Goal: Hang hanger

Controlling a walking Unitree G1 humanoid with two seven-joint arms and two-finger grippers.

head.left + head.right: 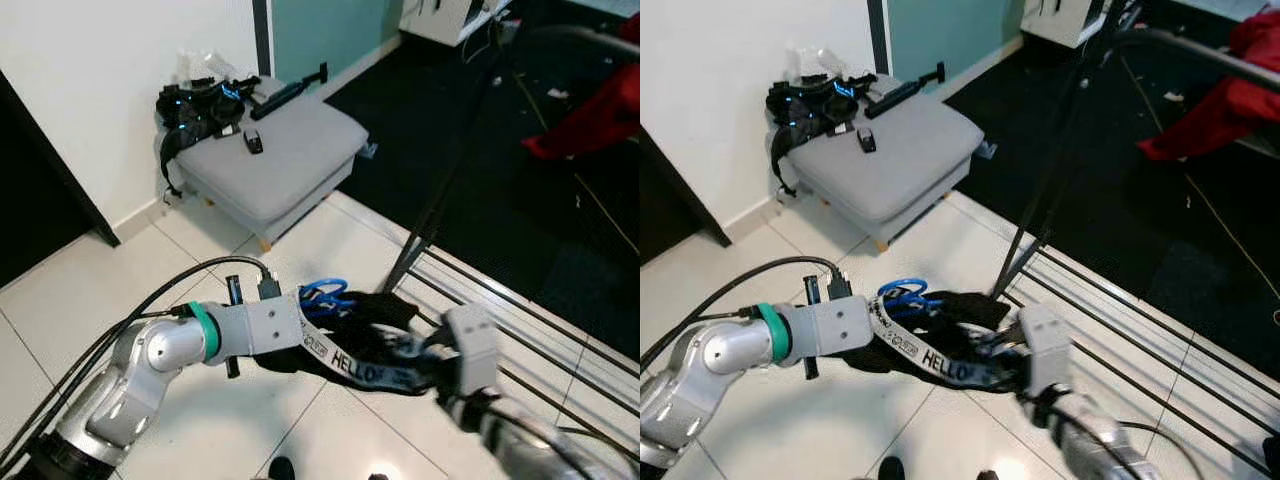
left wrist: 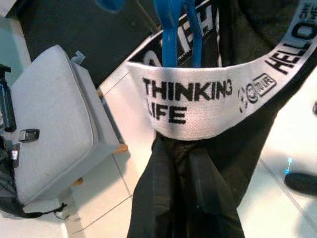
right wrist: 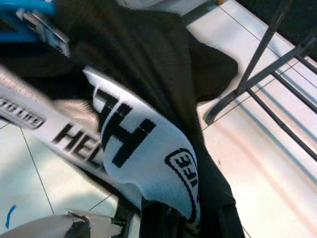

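While both silver arms reached forward over the white tiled floor (image 1: 250, 420), a black garment (image 1: 375, 340) with a white lettered waistband (image 1: 355, 365) stretched between them. The left gripper (image 2: 198, 198) sat buried in the dark cloth just under the waistband, seemingly closed on it; the right gripper (image 3: 183, 223) was wrapped in the band's other end, likewise apparently clamped. A blue hanger (image 1: 323, 294) lay just beyond the left gripper, threaded through the waistband. The fabric looked soft, light and floppy, so the stiff plastic hanger seemed the surer place to grip. Past the right gripper stood the thin dark rails of a drying rack (image 1: 440, 200). Farther off, beyond the left gripper, sat a grey cushioned footstool (image 1: 275, 150).
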